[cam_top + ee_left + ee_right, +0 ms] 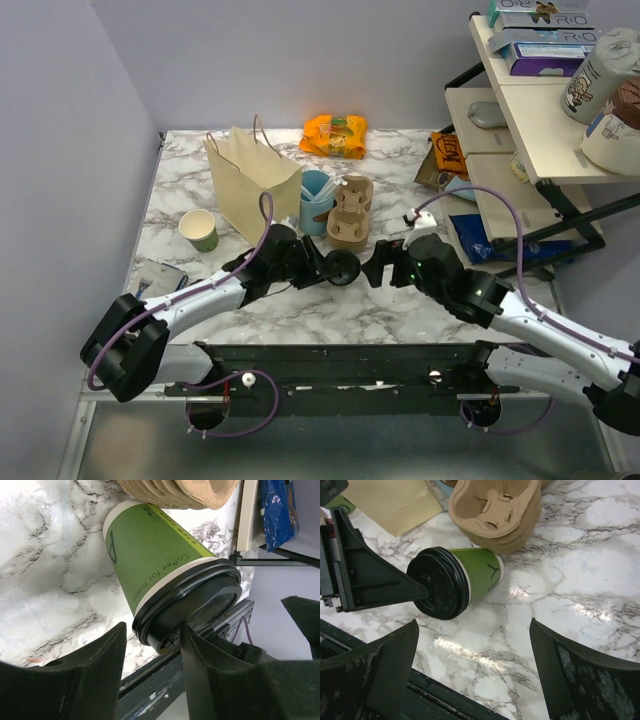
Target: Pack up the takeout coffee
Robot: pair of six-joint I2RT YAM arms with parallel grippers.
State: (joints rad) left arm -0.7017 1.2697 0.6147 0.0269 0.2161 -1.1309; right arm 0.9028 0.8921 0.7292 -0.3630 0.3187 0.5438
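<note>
**Item:** takeout coffee, a green-printed paper cup with its black lid fitted.

**Position:** lying on its side on the marble table, about midway between the left and right edges and nearer the near edge than the far one. The lid faces the near edge. The base points toward the far edge and lies just beside a stack of cardboard cup carriers.

**Left gripper**: jaws partly closed, standing astride the lower rim of the lid. One finger touches the lid. Whether the pair has the lid clamped cannot be told.

**Right gripper**: jaws spread wide and empty, just to the right of the cup and touching nothing.

**Paper bag**: tan, upright with handles up, toward the far-left corner, apart from the coffee.

**Also present:**
- A lidless cup, upright, to the left of the bag.
- A light-blue cup, between the bag and the carriers.
- An orange packet, at the far edge.

**Progress:** judged early. The lid is on and the left gripper is placed at it. The cup lies on the table, not lifted and not in the bag.

**Remaining, by judgement:**
- Secure the hold.
- Raise and right the cup.
- Carry it toward the far-left corner.
- Lower it into the bag.
</note>
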